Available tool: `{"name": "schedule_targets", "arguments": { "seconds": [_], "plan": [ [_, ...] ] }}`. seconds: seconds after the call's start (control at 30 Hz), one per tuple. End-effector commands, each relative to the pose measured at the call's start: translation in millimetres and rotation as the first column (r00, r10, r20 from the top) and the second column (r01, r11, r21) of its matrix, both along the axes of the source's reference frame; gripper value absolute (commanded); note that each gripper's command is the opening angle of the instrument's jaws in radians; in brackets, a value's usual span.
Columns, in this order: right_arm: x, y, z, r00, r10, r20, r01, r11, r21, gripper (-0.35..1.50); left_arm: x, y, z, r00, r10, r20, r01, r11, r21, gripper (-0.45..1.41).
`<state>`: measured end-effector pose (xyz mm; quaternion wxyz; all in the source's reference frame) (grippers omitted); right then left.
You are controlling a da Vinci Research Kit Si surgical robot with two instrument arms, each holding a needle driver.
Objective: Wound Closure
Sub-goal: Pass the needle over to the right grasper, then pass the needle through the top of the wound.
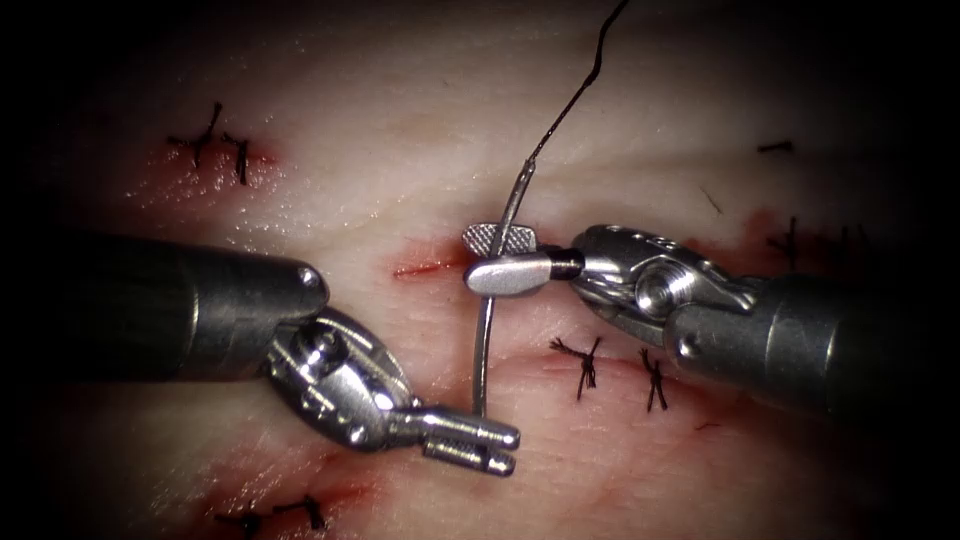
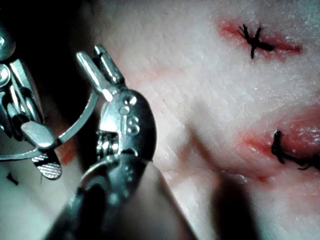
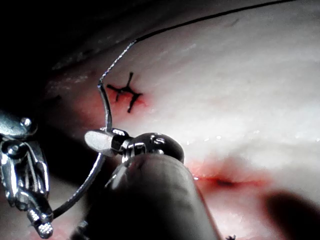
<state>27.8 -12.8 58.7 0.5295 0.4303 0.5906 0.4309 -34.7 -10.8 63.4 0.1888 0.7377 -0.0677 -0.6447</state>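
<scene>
- The right tool (image 1: 505,257) comes in from the right, and its jaws stand open around the needle (image 1: 487,330) in the upper part of its curve, toward the thread end.
- The needle hangs free above the tissue (image 1: 400,110), not in it, curving from the right tool down to a tip held in the left tool.
- The thread (image 1: 575,95) leaves the needle's upper end and runs up and to the right, out of the endoscope view.
- The left tool (image 1: 485,445) sits lower left of the needle; its jaws are closed on the needle's tip end and hold it.
- The cut (image 1: 425,268) is a short red slit just left of the right tool's jaws, with red fluid along it.
- Knotted stitches (image 1: 583,362) with cut ends lie below the right tool; others sit at the upper left and lower left.
</scene>
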Motion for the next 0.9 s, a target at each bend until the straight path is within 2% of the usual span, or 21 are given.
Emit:
{"name": "schedule_targets", "arguments": {
  "seconds": [0.03, 0.13, 0.17, 0.2, 0.23, 0.3, 0.33, 0.43, 0.53, 0.6, 0.73, 0.83, 0.9],
  "plan": [
    [0.8, 0.4, 0.4, 1.0, 0.009, 0.006, -0.009, 1.0, -0.013, -0.35, -0.7, 0.3, 0.3, 1.0, -0.001, 0.002, 0.001, 1.0, 0.0, -0.45],
    [0.8, 0.5, 0.8, 0.998, 0.032, 0.045, -0.029, 0.998, -0.058, -0.35, -0.7, 0.3, 0.2, 1.0, 0.003, -0.004, -0.003, 1.0, 0.029, -0.45],
    [0.7, 0.6, 1.0, 0.998, 0.038, 0.051, -0.033, 0.996, -0.089, -0.35, -0.7, 0.4, 0.1, 1.0, 0.006, -0.01, -0.005, 0.999, 0.053, -0.1],
    [0.7, 0.7, 1.2, 0.998, 0.042, 0.052, -0.036, 0.993, -0.113, -0.35, -0.7, 0.5, 0.1, 1.0, 0.009, -0.016, -0.008, 0.997, 0.083, 0.41],
    [0.6, 0.8, 1.4, 0.997, 0.047, 0.054, -0.039, 0.989, -0.143, -0.35, -0.7, 0.7, -0.1, 0.999, 0.018, -0.03, -0.014, 0.989, 0.148, 0.73],
    [0.3, 1.1, 1.8, 0.997, 0.057, 0.056, -0.045, 0.978, -0.203, -0.35, -0.8, 1.1, -0.3, 0.997, 0.007, -0.074, 0.013, 0.965, 0.263, 1.05],
    [0.2, 1.5, 2.2, 0.998, 0.048, 0.048, -0.034, 0.966, -0.257, -0.35, -0.7, 1.4, -0.5, 0.991, -0.03, -0.128, 0.077, 0.92, 0.384, 1.28],
    [0.0, 2.4, 3.0, 1.0, 0.019, 0.004, -0.017, 0.933, -0.36, -0.35, -0.4, 1.7, -0.6, 0.976, -0.075, -0.202, 0.171, 0.839, 0.516, 1.28],
    [-0.1, 3.2, 4.0, 1.0, -0.005, -0.029, -0.008, 0.898, -0.441, -0.35, 0.1, 1.6, -0.4, 0.966, -0.031, -0.255, 0.183, 0.78, 0.599, 1.27],
    [-0.1, 3.6, 4.6, 0.999, -0.023, -0.047, -0.003, 0.872, -0.49, -0.35, 0.5, 1.5, -0.3, 0.959, -0.003, -0.285, 0.19, 0.753, 0.631, 1.18],
    [0.3, 4.5, 5.8, 0.996, -0.038, -0.075, -0.012, 0.813, -0.582, -0.35, 1.6, 2.0, 0.2, 0.946, 0.026, -0.324, 0.199, 0.742, 0.64, 0.91],
    [0.6, 5.3, 6.6, 0.996, -0.05, -0.079, -0.013, 0.765, -0.644, -0.35, 2.2, 2.9, 0.9, 0.938, -0.01, -0.347, 0.242, 0.737, 0.632, 0.71],
    [1.0, 6.0, 7.6, 0.995, -0.064, -0.074, -0.007, 0.709, -0.705, -0.35, 2.9, 3.7, 1.9, 0.929, -0.042, -0.368, 0.279, 0.731, 0.623, 0.49]
  ]
}}
